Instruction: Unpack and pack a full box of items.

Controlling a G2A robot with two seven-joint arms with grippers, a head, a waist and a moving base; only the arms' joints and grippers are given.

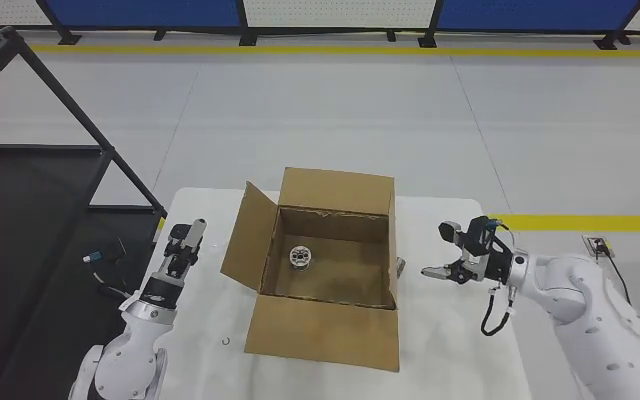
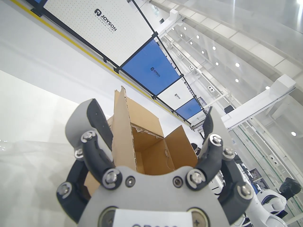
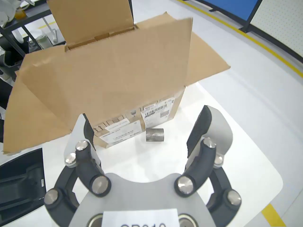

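Observation:
An open cardboard box [image 1: 322,325] stands mid-table with its flaps up. A round metal part [image 1: 300,258] lies on its floor. A short metal cylinder [image 3: 155,135] rests on the table against the box's labelled wall [image 3: 132,128], also seen as the cylinder [image 1: 399,267] in the top view. My right gripper [image 3: 146,118] is open and empty, a short way back from the cylinder, to the right of the box as the right gripper [image 1: 438,252]. My left gripper [image 2: 151,109] is open and empty, facing the box [image 2: 151,147] from its left, shown as the left gripper [image 1: 187,232].
The white table [image 1: 450,340] has bare room on both sides of the box. A small ring [image 1: 228,343] lies near the front left. A black rack [image 1: 50,220] stands off the table's left edge with small items [image 1: 100,257] on it.

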